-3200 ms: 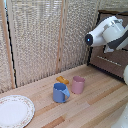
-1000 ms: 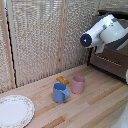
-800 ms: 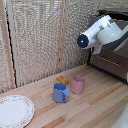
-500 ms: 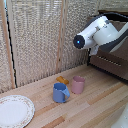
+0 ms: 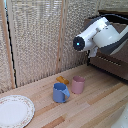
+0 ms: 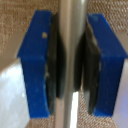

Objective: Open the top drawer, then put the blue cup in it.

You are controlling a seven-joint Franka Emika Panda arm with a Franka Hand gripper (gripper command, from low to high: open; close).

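The light butcher-block wooden table (image 5: 95,107) fills the lower part of the exterior view, backed by a woven beige folding screen (image 5: 40,40) with wooden posts. At the table's far right end stands a dark-brown wooden cabinet (image 5: 112,62); its top drawer (image 5: 111,50) juts forward of the drawer front below it, though the arm hides most of it. The white Franka arm (image 5: 97,37) reaches across in front of that drawer, its round black-capped joint facing the camera.

In the wrist view, the gripper (image 6: 70,60), with blue blocks carrying black pads (image 6: 54,62), is clamped on the long silver bar handle (image 6: 71,30), which runs straight between the two pads and touches both.

A round white plate with a patterned rim (image 5: 14,110) lies at the table's near left corner. Near the middle of the table, towards its back edge, the periwinkle-blue cup (image 5: 60,93) stands upright with its side handle towards the exterior view's right. A pink cup (image 5: 78,84) stands upright just beside it on the exterior view's right. A small orange object (image 5: 62,80) lies just behind the two cups; what it is cannot be told.
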